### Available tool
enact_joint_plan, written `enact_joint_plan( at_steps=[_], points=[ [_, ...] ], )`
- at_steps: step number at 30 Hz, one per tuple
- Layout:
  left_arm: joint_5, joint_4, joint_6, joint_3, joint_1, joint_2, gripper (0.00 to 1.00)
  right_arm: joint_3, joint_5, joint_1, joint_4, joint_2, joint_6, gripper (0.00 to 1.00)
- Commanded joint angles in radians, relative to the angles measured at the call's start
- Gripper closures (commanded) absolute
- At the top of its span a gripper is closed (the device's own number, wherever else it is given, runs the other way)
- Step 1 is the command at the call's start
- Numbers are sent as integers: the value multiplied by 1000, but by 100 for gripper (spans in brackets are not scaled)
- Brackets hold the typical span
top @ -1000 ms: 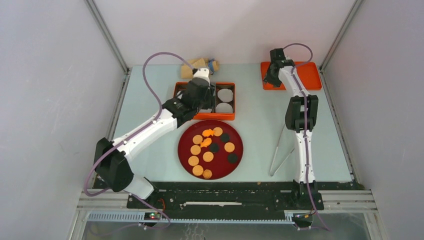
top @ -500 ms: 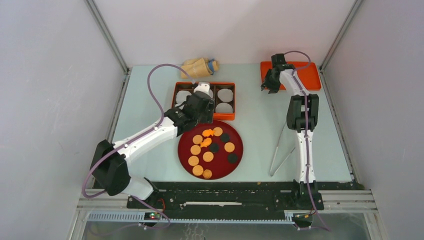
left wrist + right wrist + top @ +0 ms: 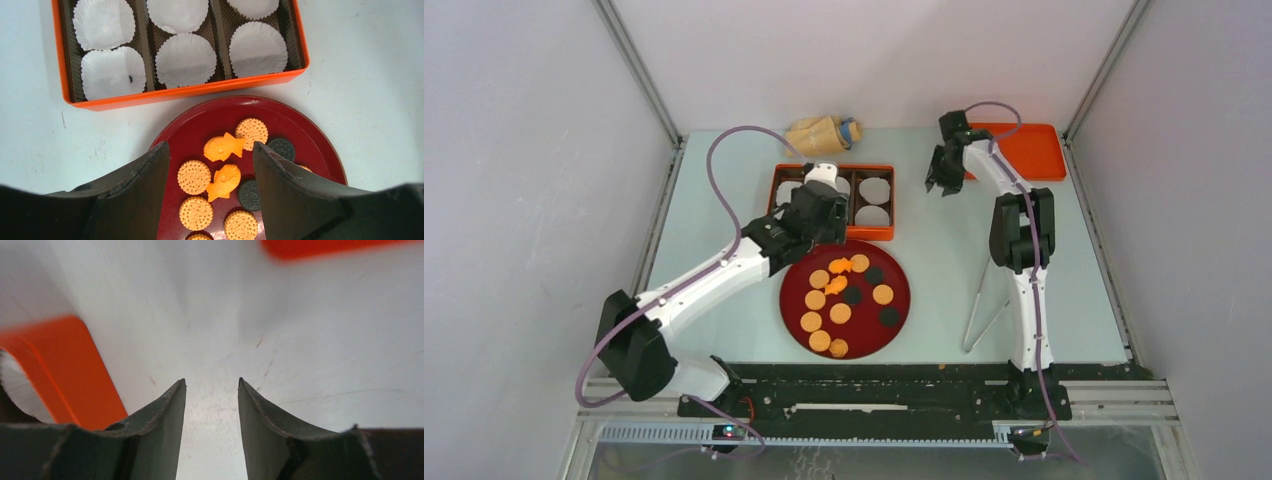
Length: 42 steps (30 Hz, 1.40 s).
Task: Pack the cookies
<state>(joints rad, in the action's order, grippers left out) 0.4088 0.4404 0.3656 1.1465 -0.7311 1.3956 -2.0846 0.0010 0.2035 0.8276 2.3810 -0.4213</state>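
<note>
Cookies (image 3: 194, 177): orange-tan with dotted surfaces; some black with ringed print; two bright orange.
Plate (image 3: 200, 125): dark red.
Box (image 3: 185, 91): orange, brown ribbed lining.
Liners (image 3: 185, 60): white, pleated.
Worktop (image 3: 360, 60): pale grey-white.

Box (image 3: 180, 92) far end cut off at top edge; plate (image 3: 200, 125) lower half behind left end effector fingers (image 3: 135, 195).

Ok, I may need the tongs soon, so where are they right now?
In the top view the tongs lie on the right side of the table, between the dark red plate and the right arm.
</note>
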Motion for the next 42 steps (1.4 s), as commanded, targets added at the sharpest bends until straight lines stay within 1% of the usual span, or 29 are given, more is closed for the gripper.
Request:
enact_joint_plan(
  at_steps=[1,2,4,7,9,14,20,26,30,33,36,42],
  points=[
    [2,-10,-12,-27,-4,-85,33,-251,126,-86,71,50,1,49],
    [-3,-13,-13,-31,-4,-93,33,-285,128,-95,84,73,-1,48],
    [-8,-16,-15,-43,-4,-107,32,-309,135,-108,88,100,4,43],
    [-8,-26,-19,-57,-4,-125,27,-310,161,-121,73,124,13,33],
    [-14,-36,-21,-62,-4,-130,24,-321,147,-137,69,153,9,32],
    [-31,-45,-27,-65,-4,-131,24,-382,108,-172,82,201,-12,33],
    [-13,-51,-25,-90,-5,-142,24,-389,99,-190,70,205,-15,32],
    [-18,-50,-25,-78,-4,-125,24,-410,70,-197,91,224,-23,32],
    [-23,-51,-25,-71,-4,-117,24,-421,64,-197,115,235,-29,32],
    [-35,-56,-28,-73,-4,-116,24,-445,87,-197,144,248,-40,35],
    [-39,-62,-30,-75,-5,-114,24,-451,103,-197,143,250,-48,35],
    [-30,-62,-31,-77,-4,-121,24,-448,66,-197,222,275,-8,35]
  ],
)
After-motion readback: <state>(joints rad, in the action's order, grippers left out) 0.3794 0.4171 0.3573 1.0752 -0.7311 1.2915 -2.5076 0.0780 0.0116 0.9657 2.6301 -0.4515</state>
